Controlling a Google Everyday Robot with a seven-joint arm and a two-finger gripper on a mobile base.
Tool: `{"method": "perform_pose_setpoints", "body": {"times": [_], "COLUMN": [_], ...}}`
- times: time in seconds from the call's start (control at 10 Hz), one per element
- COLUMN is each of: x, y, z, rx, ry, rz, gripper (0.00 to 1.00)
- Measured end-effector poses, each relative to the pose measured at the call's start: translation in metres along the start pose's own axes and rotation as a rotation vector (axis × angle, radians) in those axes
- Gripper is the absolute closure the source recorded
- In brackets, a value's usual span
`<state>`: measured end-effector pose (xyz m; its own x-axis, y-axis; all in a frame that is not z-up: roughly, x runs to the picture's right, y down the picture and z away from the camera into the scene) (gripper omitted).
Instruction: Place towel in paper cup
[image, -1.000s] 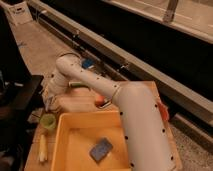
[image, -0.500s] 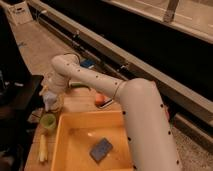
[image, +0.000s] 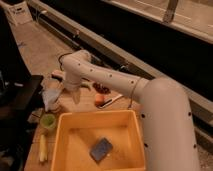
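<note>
My white arm reaches from the lower right across the table to the left, and bends down at its wrist (image: 74, 75). The gripper (image: 58, 94) is in from the table's left edge, mostly hidden behind the wrist. A pale blue-grey towel (image: 49, 96) lies to the left, clear of the gripper. It covers the top of a small white shape that looks like the paper cup (image: 53, 108), only its lower part showing. I cannot tell whether the towel is inside the cup or just above it.
A light green cup (image: 48, 121) stands just in front of the towel. A yellow bin (image: 75, 122) holds a dark blue sponge (image: 101, 149). An orange object (image: 100, 100) and a red one (image: 102, 89) lie behind the bin. A yellowish long item (image: 42, 148) lies left of the bin.
The wrist and gripper have moved right, away from the left edge of the table. The pale towel now shows more plainly over the white cup.
</note>
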<state>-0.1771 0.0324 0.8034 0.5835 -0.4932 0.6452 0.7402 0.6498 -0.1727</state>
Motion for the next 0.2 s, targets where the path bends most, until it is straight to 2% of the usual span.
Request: {"method": "perform_pose_setpoints", "body": {"times": [0.2], "x": [0.03], "y": [0.03], "z": [-0.008], "rx": [-0.017], "ry": [0.047], "rz": [0.111], "gripper": [0.25]}}
